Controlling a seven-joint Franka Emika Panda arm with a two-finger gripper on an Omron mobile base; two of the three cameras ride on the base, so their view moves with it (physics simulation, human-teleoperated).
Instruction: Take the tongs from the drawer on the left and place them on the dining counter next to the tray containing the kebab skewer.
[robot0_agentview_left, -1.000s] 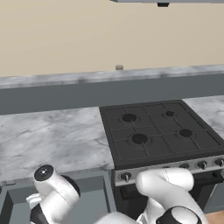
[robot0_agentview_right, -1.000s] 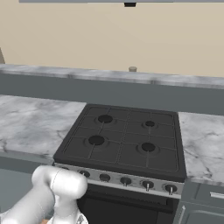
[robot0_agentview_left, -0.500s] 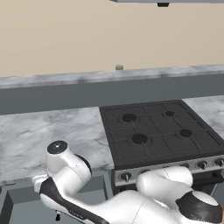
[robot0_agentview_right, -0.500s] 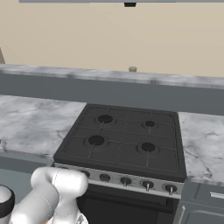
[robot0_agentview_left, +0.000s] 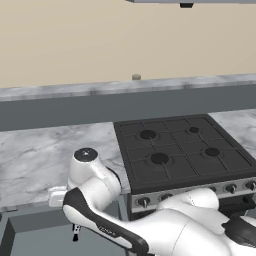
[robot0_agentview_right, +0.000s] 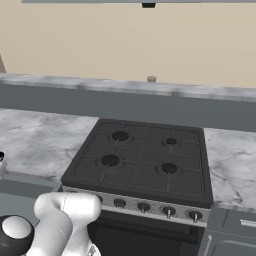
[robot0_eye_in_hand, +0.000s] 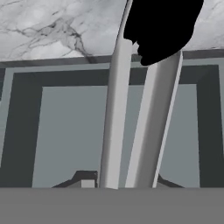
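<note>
Gripper (robot0_eye_in_hand: 118, 183) at the hand view's bottom pinches the tongs (robot0_eye_in_hand: 131, 122), hanging them above the open drawer (robot0_eye_in_hand: 26, 131) for clearance.

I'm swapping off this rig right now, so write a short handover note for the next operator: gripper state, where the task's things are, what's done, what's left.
Gripper: shut on the tongs, which hang between the fingertips with the dark tip away from the hand.
Drawer: open directly below the tongs, plain grey inside, with the marbled counter next to the stove beyond it.
Done: tongs gripped and raised above the drawer floor.
Left: carry the tongs to the dining counter and set them down next to the tray with the kebab skewer.
</note>
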